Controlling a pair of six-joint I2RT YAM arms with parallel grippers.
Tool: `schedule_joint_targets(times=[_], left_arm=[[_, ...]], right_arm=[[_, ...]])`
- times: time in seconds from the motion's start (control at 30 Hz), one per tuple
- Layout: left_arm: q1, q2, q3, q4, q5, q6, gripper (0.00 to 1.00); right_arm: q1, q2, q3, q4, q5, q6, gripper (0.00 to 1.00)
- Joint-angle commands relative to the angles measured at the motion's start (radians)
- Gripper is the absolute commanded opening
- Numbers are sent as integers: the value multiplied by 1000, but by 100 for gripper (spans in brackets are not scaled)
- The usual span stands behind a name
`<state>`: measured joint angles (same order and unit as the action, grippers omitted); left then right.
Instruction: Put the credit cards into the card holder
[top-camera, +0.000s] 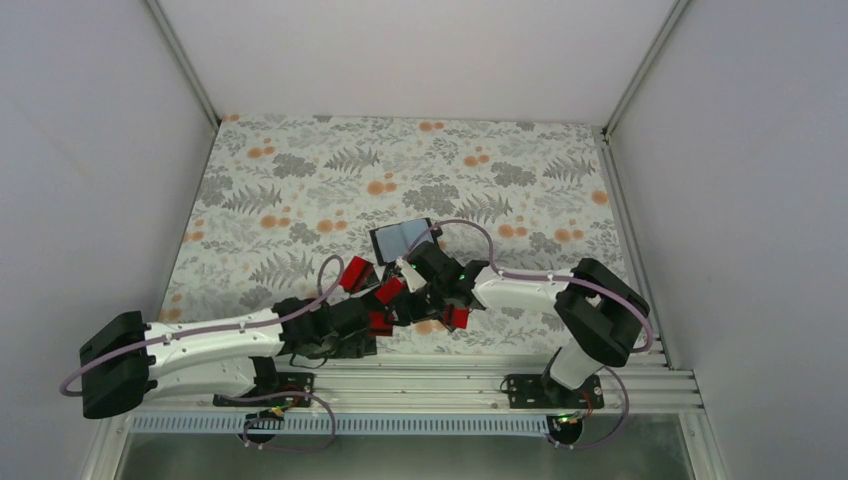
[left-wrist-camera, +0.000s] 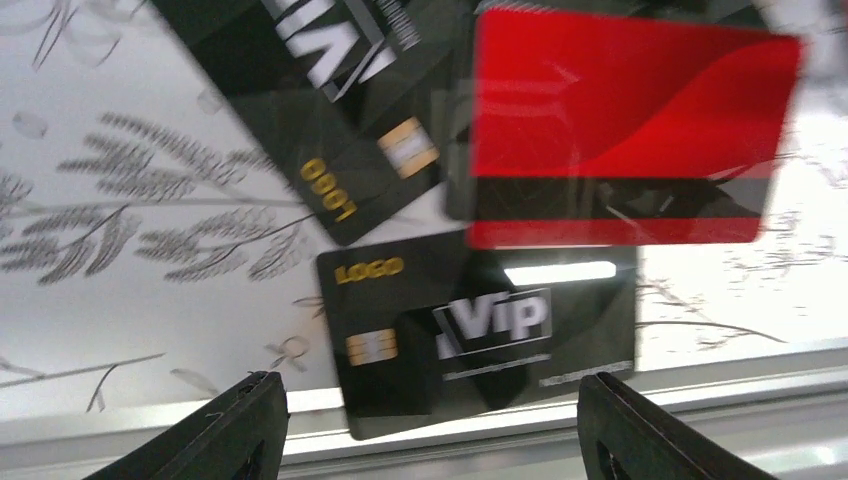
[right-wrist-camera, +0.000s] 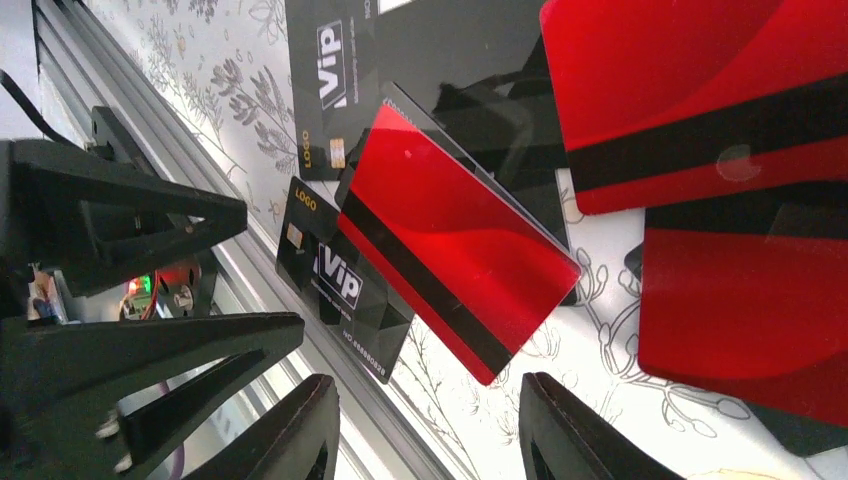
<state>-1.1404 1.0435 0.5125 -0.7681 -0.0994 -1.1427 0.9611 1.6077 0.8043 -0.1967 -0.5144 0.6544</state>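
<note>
Left claw (left-wrist-camera: 430, 410) and right claw (right-wrist-camera: 428, 410) both hang released over overlapping cards (right-wrist-camera: 690, 90) heaped near the front edge of the worktop (top-camera: 300, 170). The open holder (top-camera: 400, 238) lies just beyond. A clumsy pinch could lift two cards or nudge one over the edge.

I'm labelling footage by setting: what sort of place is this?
Probably a robot test cell in a lab: plain white panel walls framed by aluminium corner posts, a floral-patterned tablecloth as work surface, and a ribbed aluminium mounting rail along the near edge.
</note>
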Motion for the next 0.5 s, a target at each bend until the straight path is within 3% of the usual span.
schedule_joint_targets(times=[0.0,0.47], left_arm=[[-22,-23,-48,-13,9,-144,73],[-24,-98,-181,146,76,-235,75]], right_arm=[[12,5,33,-3,49,-15,47],[12,10,32,-26,60,-55,46]])
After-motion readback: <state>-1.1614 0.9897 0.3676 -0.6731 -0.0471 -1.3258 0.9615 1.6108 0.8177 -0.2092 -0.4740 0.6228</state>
